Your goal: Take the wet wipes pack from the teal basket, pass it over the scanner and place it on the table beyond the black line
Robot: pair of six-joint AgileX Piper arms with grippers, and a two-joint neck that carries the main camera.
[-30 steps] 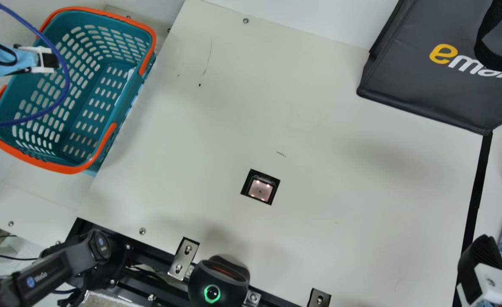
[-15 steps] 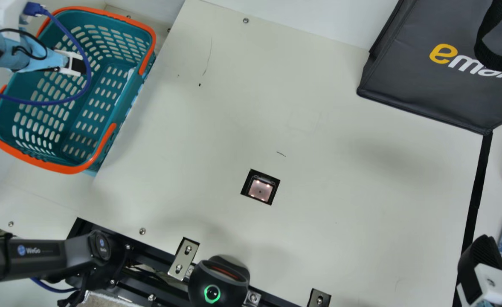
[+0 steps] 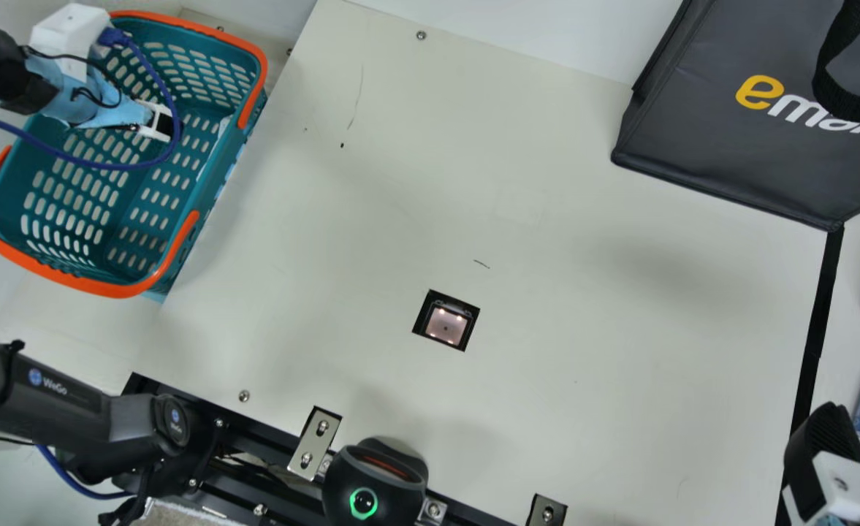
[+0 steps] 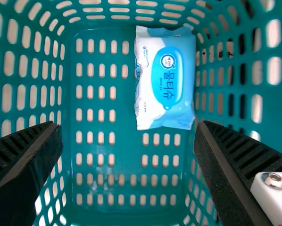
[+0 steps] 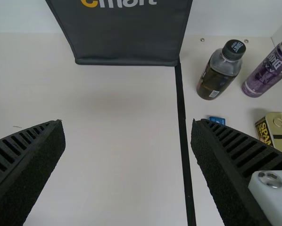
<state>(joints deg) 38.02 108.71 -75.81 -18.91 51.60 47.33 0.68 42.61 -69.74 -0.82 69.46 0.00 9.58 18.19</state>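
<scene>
At the main view's upper left, our left gripper hangs over the teal basket, fingers spread wide around nothing; our right gripper, at the lower right, is likewise open, unladen and farther off. The wet wipes pack lies inside by the table-side wall, long axis roughly along the fingers' reach, so we judge a shift toward that wall should centre its narrow width.
</scene>
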